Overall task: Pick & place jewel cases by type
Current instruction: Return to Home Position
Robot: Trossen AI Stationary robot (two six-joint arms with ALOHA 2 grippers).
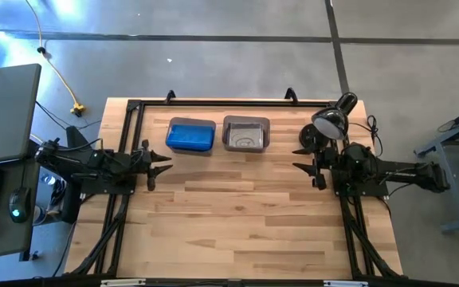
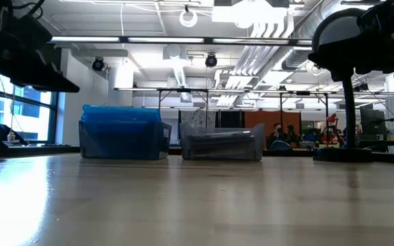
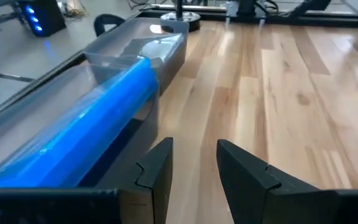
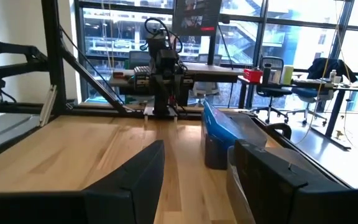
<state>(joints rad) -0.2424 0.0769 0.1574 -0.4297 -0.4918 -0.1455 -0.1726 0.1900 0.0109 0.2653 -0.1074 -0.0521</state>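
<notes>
Blue cases [image 1: 190, 137] fill one bin [image 1: 191, 120], clear cases [image 1: 245, 140] another.

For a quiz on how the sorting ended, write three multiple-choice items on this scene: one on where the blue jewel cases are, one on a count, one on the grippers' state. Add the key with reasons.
1. Where are the blue jewel cases?
A. lying loose in a row
B. in a person's hand
C. in the bin nearer the left arm

2. How many bins stand on the table?
A. one
B. two
C. four

3. How are the left gripper and the right gripper?
A. both open, empty
B. both shut on cases
C. one holds a blue case

Key:
1 C, the high view shows blue filling that bin.
2 B, only that bin and the grey bin beside it stand there.
3 A, each wrist view shows a bare gap between the fingers.
</notes>
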